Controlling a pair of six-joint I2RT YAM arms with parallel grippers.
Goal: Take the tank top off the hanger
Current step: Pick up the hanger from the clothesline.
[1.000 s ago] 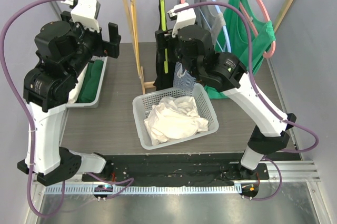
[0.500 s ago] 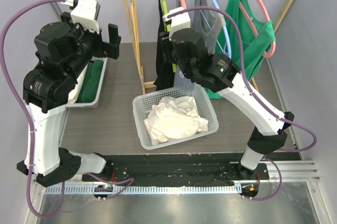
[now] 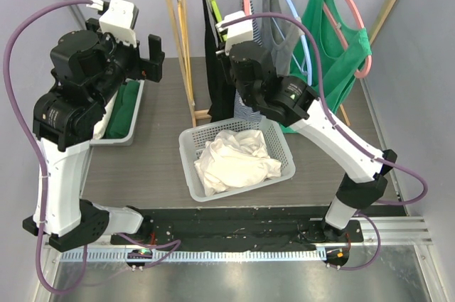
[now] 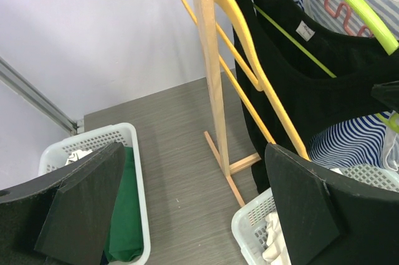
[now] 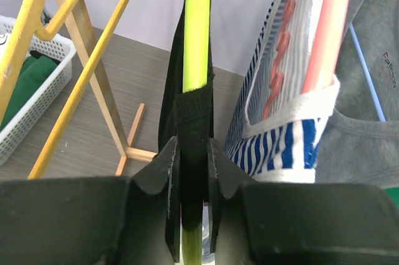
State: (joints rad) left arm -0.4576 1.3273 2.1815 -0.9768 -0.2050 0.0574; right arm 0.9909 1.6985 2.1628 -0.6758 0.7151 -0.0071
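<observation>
The black tank top (image 3: pixel 213 67) hangs on a lime-green hanger (image 5: pixel 197 28) at the left end of the rail. One black strap (image 5: pixel 193 112) wraps the hanger's arm. My right gripper (image 5: pixel 192 153) is shut on that strap and the hanger arm, a finger pressed to each side. From above, the right gripper (image 3: pixel 231 60) is tucked against the garment under its wrist. My left gripper (image 4: pixel 193 149) hangs high at the left, wide open and holding nothing. The left wrist view shows the tank top (image 4: pixel 312 84) and the lime hanger (image 4: pixel 349 3) at the right.
A wooden rack (image 3: pixel 178 32) carries a yellow hanger (image 4: pixel 249 72), a blue-striped top (image 5: pixel 293 134), a grey top (image 5: pixel 368 90) and a green top (image 3: pixel 341 39) with a pink hanger (image 3: pixel 362 18). A white basket (image 3: pixel 279 135) of white cloth stands below. A white bin (image 3: pixel 135 114) with green cloth stands left.
My right gripper has closed on the black strap and lime hanger. The black tank top has swung left. The left arm has stayed put.
</observation>
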